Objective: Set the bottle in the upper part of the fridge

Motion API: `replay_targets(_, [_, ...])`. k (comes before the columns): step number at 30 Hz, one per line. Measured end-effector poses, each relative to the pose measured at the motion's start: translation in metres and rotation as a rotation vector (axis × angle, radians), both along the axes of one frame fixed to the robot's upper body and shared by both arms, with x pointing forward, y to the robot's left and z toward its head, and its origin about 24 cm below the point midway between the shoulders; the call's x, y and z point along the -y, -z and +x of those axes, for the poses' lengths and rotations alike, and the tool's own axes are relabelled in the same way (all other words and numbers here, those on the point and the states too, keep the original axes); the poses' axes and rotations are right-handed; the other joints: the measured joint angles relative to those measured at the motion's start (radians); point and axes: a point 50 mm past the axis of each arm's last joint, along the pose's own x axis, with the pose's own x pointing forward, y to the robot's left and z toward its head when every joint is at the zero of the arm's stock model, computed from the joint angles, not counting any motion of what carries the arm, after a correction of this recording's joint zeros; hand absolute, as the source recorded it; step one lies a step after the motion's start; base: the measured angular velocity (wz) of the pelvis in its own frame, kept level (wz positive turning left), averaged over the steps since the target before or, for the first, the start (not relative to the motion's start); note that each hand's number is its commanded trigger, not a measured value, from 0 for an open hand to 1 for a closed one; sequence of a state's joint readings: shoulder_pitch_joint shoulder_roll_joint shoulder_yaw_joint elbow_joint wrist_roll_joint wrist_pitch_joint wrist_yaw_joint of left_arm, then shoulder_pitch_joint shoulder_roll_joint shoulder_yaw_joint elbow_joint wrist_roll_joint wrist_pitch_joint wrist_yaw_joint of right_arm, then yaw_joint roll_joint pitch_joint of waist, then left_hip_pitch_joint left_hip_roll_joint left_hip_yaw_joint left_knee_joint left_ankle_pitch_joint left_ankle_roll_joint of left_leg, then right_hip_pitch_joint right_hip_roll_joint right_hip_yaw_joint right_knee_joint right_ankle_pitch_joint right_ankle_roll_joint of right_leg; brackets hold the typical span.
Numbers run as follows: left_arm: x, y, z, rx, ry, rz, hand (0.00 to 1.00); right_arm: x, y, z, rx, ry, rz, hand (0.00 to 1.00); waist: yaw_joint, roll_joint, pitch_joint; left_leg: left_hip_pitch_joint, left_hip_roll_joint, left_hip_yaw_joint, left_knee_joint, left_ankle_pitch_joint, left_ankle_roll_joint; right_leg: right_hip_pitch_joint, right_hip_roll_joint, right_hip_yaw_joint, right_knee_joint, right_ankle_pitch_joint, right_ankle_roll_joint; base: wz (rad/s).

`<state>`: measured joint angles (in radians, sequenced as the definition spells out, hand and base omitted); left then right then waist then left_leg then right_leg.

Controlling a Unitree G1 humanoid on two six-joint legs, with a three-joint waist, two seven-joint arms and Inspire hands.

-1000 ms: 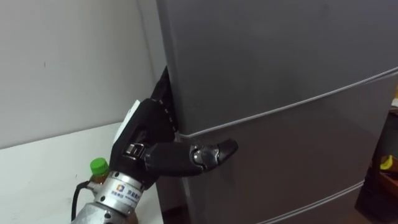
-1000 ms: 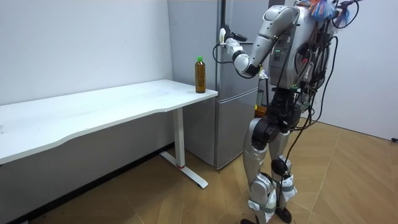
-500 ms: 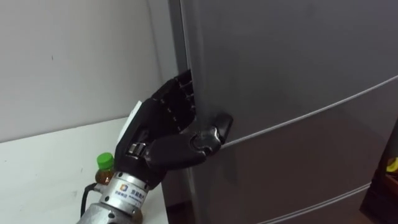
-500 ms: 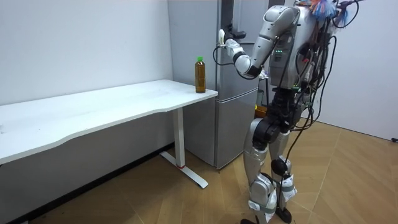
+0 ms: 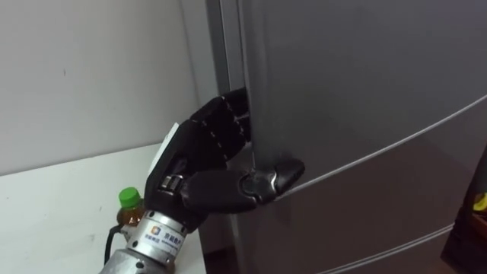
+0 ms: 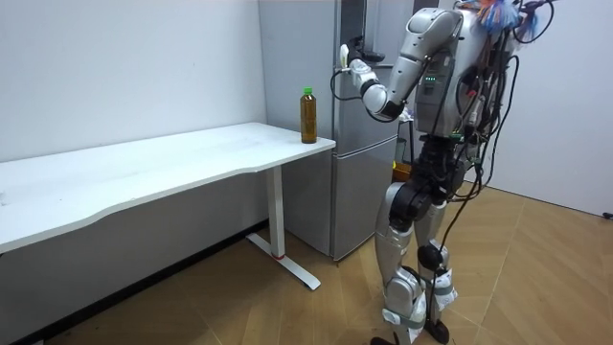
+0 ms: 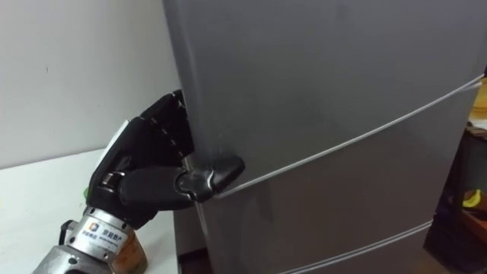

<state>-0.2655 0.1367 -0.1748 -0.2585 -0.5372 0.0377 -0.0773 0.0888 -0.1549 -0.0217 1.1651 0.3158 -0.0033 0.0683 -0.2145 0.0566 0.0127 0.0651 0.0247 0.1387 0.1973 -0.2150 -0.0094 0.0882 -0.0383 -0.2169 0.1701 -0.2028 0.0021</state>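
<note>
The bottle (image 6: 308, 116), brown with a green cap (image 5: 130, 199), stands upright on the white table's (image 6: 144, 168) corner next to the grey fridge (image 6: 350, 153). My left hand (image 5: 198, 164) grips the left edge of the upper fridge door (image 5: 358, 76). Its fingers hook behind the edge and the thumb presses on the door's front, just above the seam to the lower door. In the right eye view the left hand (image 7: 144, 164) covers most of the bottle (image 7: 128, 250). I stand upright facing the fridge with the left hand (image 6: 352, 69) raised to the door.
A white wall (image 5: 84, 76) runs behind the table (image 5: 53, 213). Dark shelving with a yellow object (image 5: 475, 201) shows at the far right of the fridge. Open wooden floor (image 6: 536, 278) lies behind me.
My left hand slid a little up the door's edge and its thumb closed onto the door's front. The door's edge now stands slightly out from the fridge body. The bottle has stayed put.
</note>
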Motion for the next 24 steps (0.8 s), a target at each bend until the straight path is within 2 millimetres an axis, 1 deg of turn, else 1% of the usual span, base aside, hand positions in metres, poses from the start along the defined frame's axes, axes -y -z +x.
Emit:
replay_targets(12, [-0.0006, 0.0003, -0.0001, 0.0, 0.001, 0.012, 0.0, -0.0004, 0.0001, -0.0001, 0.0, -0.003, 0.007, 0.0, 0.0, 0.0, -0.0022, 0.001, 0.0, 0.004, 0.0, 0.0, 0.0, 0.0, 0.0, 0.001, 0.0, 0.001, 0.001, 0.0])
replay_targets(15, [-0.0006, 0.0003, -0.0001, 0.0, 0.001, 0.012, 0.0, -0.0003, 0.0002, -0.0004, 0.0, -0.002, 0.007, 0.0, 0.0, -0.001, -0.0012, 0.002, 0.0, 0.007, 0.0, 0.0, 0.0, 0.0, 0.0, 0.004, 0.0, 0.001, 0.001, 0.0])
replay_targets(24, [0.0003, 0.0006, -0.0003, 0.001, 0.005, 0.014, 0.0, -0.0004, 0.0009, -0.0038, 0.003, 0.049, 0.027, 0.0, 0.0, -0.002, -0.0015, 0.001, -0.001, 0.01, 0.002, 0.0, 0.0, -0.001, -0.002, 0.004, 0.0, 0.001, 0.002, 0.0])
